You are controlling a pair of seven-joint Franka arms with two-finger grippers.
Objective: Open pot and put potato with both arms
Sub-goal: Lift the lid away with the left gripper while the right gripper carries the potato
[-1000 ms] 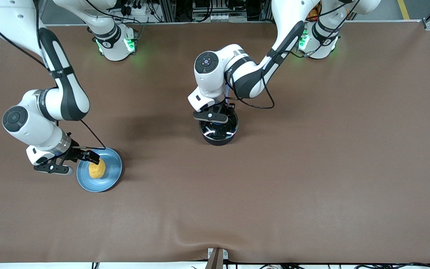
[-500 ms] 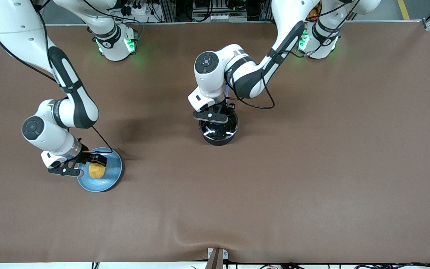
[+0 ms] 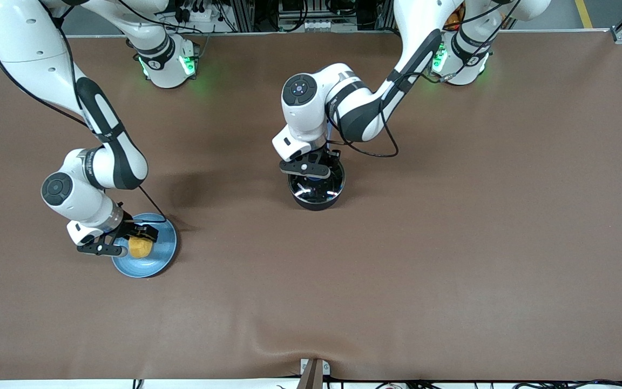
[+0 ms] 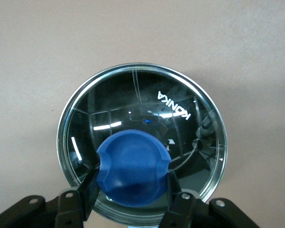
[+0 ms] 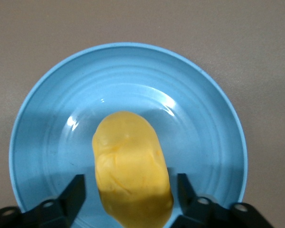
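Observation:
The black pot point(image 3: 316, 190) stands mid-table with its glass lid point(image 4: 142, 109) on. My left gripper point(image 3: 315, 172) is down on the lid, and its fingers point(image 4: 89, 187) press both sides of the blue knob point(image 4: 132, 166). The pot's handle is hidden under the left arm. The yellow-orange potato point(image 3: 140, 248) lies on a light-blue plate point(image 3: 161, 258) toward the right arm's end of the table. My right gripper point(image 3: 137, 242) is low over the plate and open. Its fingers point(image 5: 76, 190) straddle the potato point(image 5: 130, 161), with a gap on each side.
The brown table cloth point(image 3: 451, 243) spreads wide around the pot and the plate. A small metal bracket point(image 3: 313, 370) sits at the table edge nearest the front camera. The plate's rim shows in the right wrist view point(image 5: 213, 104).
My right arm has moved in over the plate and come down, so its fingers now straddle the potato. The left arm and the pot have not moved.

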